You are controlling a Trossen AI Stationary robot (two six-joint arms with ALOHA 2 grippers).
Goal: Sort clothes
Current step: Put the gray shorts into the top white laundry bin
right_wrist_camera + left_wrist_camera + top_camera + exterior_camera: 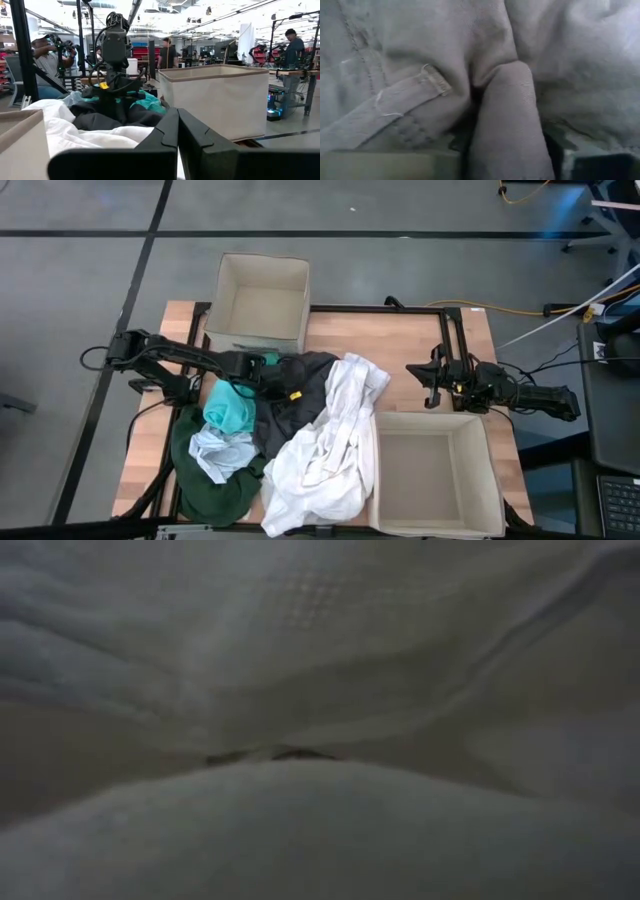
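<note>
A heap of clothes lies on the wooden table: a white garment, a dark grey one, a teal one, a pale blue one and a dark green one. My left gripper reaches from the left and points down into the dark grey garment, closing on it; it also shows in the right wrist view. My right gripper is shut and empty, above the table at the right, pointing toward the heap. My left gripper is closing on a raised fold of the dark grey garment between its two fingers, coming from above and pointing down. The cloth fills the wrist view and hides most of the fingers. The garment lies on the table among the heap.
One beige fabric box stands at the table's far edge, left of centre. A second stands at the near right, beside the white garment. White cloth covers the low view. People stand in the room beyond.
</note>
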